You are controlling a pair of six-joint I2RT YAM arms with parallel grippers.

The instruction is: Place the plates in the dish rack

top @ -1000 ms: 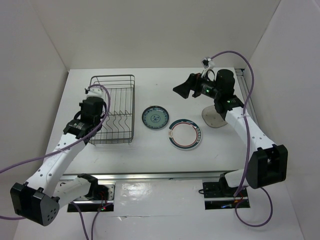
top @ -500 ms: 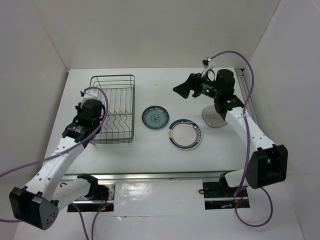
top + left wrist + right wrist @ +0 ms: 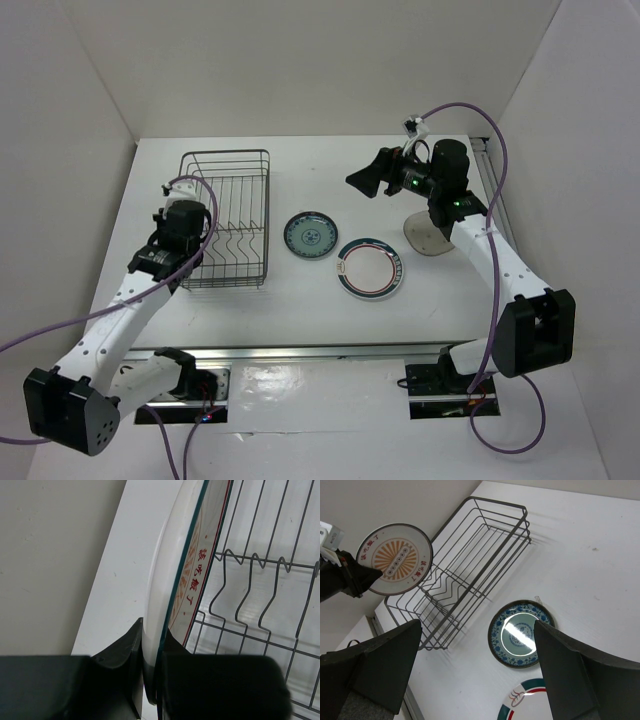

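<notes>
Left wrist view: the left gripper (image 3: 150,647) pinches the sunburst plate (image 3: 195,565) by its rim and holds it on edge over the left side of the dish rack (image 3: 235,200), which stands near the table's (image 3: 300,170) left edge. The right gripper (image 3: 368,180), jaws spread wide, hangs above the back of the table, just right of the middle. The teal plate (image 3: 309,235) and ringed plate (image 3: 371,269) lie mid-table; the beige plate (image 3: 420,243) lies toward the right edge.
</notes>
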